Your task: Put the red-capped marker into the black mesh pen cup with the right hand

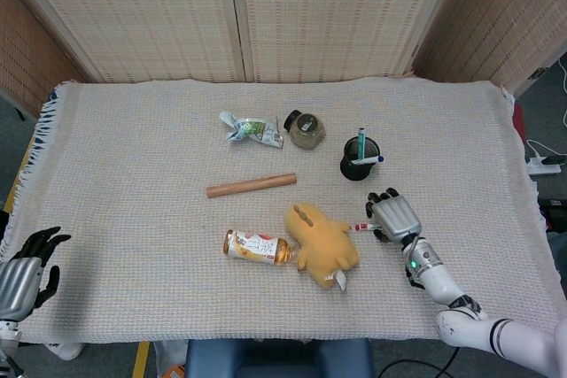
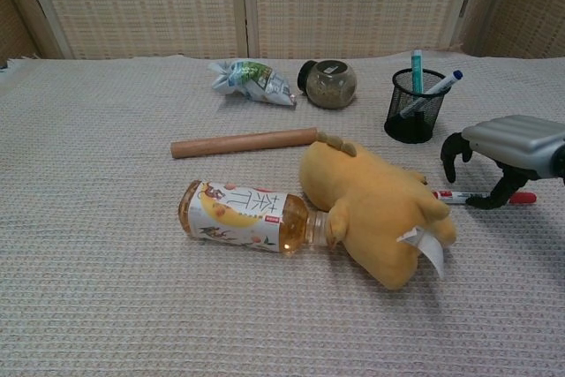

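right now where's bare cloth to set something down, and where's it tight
Bare cloth: the whole left side, left of the wooden rod and bottle, and the far right beyond the pen cup. Tight: between the plush toy, marker and right hand.

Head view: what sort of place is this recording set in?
Probably an indoor lab-style tabletop setup: a table under a woven cloth, woven screen panels behind it, and a power strip on the floor at right.
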Tool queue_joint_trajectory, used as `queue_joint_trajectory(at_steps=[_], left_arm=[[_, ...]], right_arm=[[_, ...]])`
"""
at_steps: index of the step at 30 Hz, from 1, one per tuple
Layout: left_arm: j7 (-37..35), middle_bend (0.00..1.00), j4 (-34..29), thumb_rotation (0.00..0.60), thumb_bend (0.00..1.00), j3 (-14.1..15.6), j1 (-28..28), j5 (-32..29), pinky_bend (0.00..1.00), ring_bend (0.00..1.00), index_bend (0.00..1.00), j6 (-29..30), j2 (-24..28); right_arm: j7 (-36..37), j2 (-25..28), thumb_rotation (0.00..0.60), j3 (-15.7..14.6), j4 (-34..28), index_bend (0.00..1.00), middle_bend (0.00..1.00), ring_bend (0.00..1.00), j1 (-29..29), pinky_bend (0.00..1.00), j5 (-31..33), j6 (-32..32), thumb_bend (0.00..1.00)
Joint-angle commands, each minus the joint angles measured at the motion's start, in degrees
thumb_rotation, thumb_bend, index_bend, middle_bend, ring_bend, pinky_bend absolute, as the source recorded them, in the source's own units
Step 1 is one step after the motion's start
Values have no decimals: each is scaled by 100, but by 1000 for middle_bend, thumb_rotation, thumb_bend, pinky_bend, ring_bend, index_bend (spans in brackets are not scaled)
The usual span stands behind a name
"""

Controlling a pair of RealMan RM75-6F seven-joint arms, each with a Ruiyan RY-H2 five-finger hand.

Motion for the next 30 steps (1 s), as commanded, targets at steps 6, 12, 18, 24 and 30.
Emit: queue_joint_trajectory(at_steps=[6, 12, 18, 24, 30], left_arm=[[21, 92, -6, 600, 587, 8, -6, 3, 355, 87, 229, -15, -4], [-17, 92, -4, 600, 587, 3, 6, 8, 355, 87, 229, 10, 5], [-14, 92, 5, 600, 587, 9, -1, 1, 355, 88, 230, -15, 1], [-6, 92, 4, 600, 587, 3, 0, -15, 356, 91, 230, -14, -1], [-19, 91, 10, 600, 587, 2, 2, -8, 357, 92, 231, -6, -1]], right_arm=[[-47, -130, 600, -52, 76, 475, 222, 287, 67, 201, 42, -45, 213], [4, -151, 600, -52, 75, 514, 238, 307, 80, 226, 11, 22, 212], [29, -133, 600, -59, 97, 594, 271, 338, 62, 260, -10, 114, 213], [-70, -189, 600, -113, 223, 626, 279, 347, 87, 270, 54, 41, 215], [198, -147, 600, -72, 52, 634, 284, 364, 56, 287, -176, 249, 218]])
